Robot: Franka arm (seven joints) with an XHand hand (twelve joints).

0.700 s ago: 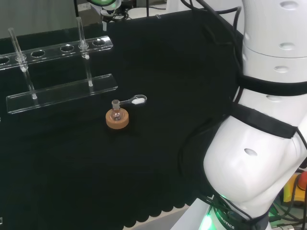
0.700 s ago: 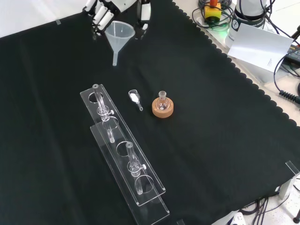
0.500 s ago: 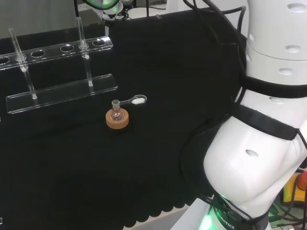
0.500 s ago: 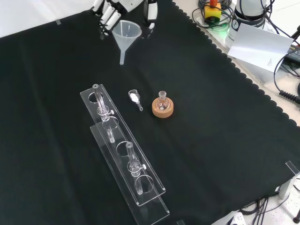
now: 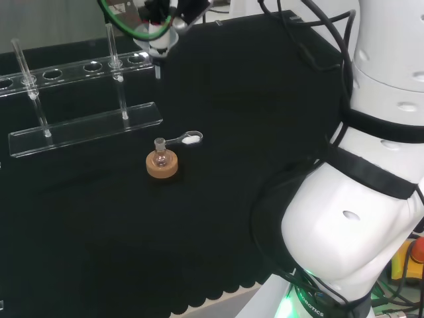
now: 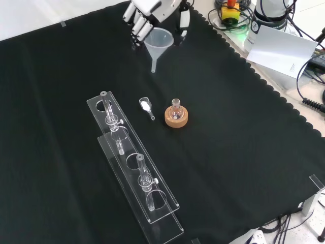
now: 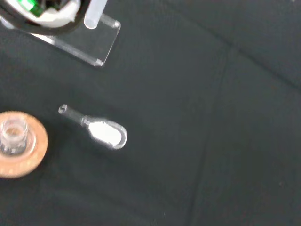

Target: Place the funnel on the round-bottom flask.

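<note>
The hand (image 6: 148, 8) is curled round the rim of a clear plastic funnel (image 6: 159, 39) and holds it upright in the air, stem pointing down. In the front view it hangs above the cloth, farther off and a little left of the small round-bottom flask (image 6: 175, 108). The flask stands on a cork ring (image 6: 176, 119). In the head view the hand (image 5: 179, 8) and funnel (image 5: 162, 41) are at the top, beyond the flask (image 5: 159, 148). The wrist view looks past the funnel's stem (image 7: 95, 12) at the flask (image 7: 13, 133) on its cork ring (image 7: 26, 162).
A small clear scoop (image 6: 147, 106) with white powder lies just left of the flask in the front view. A clear two-tier test tube rack (image 6: 133, 160) with two upright tubes runs along the cloth's left half. Cables and boxes sit off the cloth at the upper right.
The hand has carried the funnel to the right and slightly lower in the front view, closer to the flask. In the head view it has moved farther into sight at the top.
</note>
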